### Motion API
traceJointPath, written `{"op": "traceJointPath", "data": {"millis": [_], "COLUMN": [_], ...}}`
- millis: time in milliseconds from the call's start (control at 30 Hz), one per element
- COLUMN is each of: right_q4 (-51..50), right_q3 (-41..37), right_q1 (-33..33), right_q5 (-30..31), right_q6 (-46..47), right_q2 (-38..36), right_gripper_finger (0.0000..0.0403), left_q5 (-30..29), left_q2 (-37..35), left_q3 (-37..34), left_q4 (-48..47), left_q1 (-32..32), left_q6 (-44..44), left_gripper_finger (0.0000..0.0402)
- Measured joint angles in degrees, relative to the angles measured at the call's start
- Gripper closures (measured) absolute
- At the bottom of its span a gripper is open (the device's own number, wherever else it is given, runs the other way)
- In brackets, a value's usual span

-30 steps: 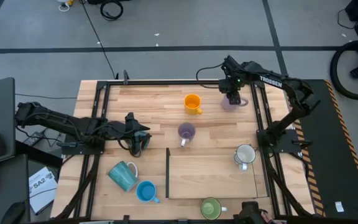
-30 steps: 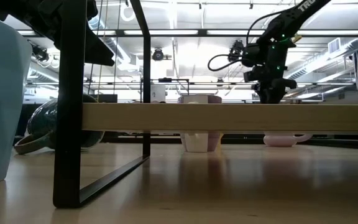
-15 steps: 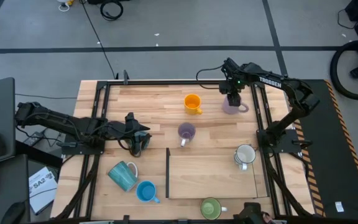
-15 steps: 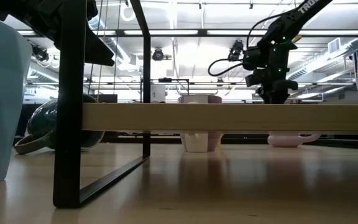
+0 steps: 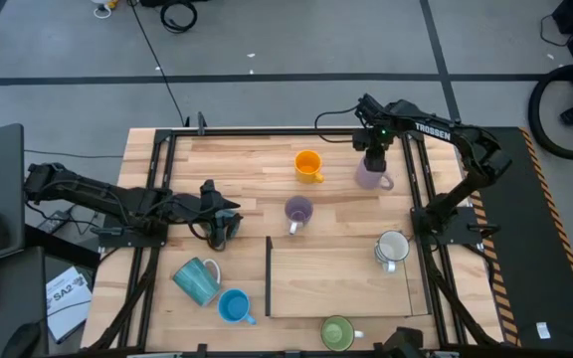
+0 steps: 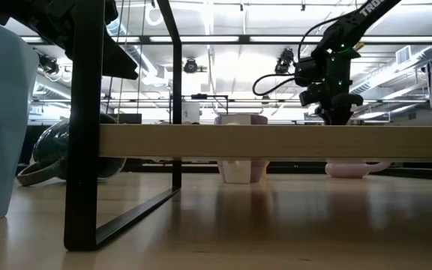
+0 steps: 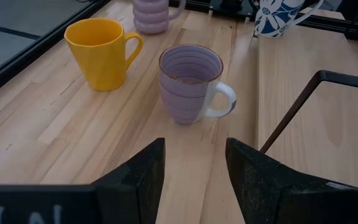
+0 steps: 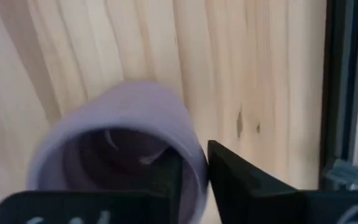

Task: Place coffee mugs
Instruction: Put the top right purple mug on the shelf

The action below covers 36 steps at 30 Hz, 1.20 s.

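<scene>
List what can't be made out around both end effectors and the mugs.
- High view: the dark object under the left end effector is mostly covered by it, so it cannot be identified.
- Low view: the wooden board hides the right end effector's grip on the held purple mug.
- Right wrist view: that mug's own rim hides its base, so table contact is unclear.
- Left wrist view: the white patterned mug is cut off by the picture's edge.

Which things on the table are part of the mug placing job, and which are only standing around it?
Part of the job:
- purple mug, rim between the right gripper fingers
- second purple mug
- orange mug
- white mug
- green mug
- bright blue mug
- teal mug
- left gripper, open

Only standing around:
- black frame
- wooden board
</scene>
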Motion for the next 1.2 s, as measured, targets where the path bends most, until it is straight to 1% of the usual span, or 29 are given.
{"op": "traceJointPath", "data": {"millis": [167, 333, 500, 867, 1000, 1200], "right_q4": [-0.5, -1.3, -1.6, -2.5, -3.6, -6.1], "right_q3": [0.0, 0.0, 0.0, 0.0, -0.1, -0.1], "right_q1": [0.0, 0.2, 1.8, 8.9, 11.3, 14.4], "right_q5": [-0.2, -0.3, -0.2, -0.3, -0.3, -0.2], "right_q6": [6.1, 13.0, 20.4, 33.1, 36.5, 43.5], "right_q2": [0.0, 0.0, 0.0, -0.1, -1.7, -6.6], "right_gripper_finger": [0.0371, 0.0371, 0.0367, 0.0369, 0.037, 0.037], "left_q5": [0.0, 0.0, 0.0, 0.0, 0.0, 0.0], "left_q2": [0.0, 0.0, 0.0, 0.0, 0.0, 0.0], "left_q3": [0.0, 0.0, 0.0, 0.0, 0.0, 0.0], "left_q4": [0.0, 0.0, 0.0, 0.0, 0.0, 0.0], "left_q1": [0.0, 0.0, 0.0, 0.0, 0.0, 0.0], "left_q6": [0.0, 0.0, 0.0, 0.0, 0.0, 0.0], "left_gripper_finger": [0.0225, 0.0225, 0.0225, 0.0225, 0.0225, 0.0225]}}
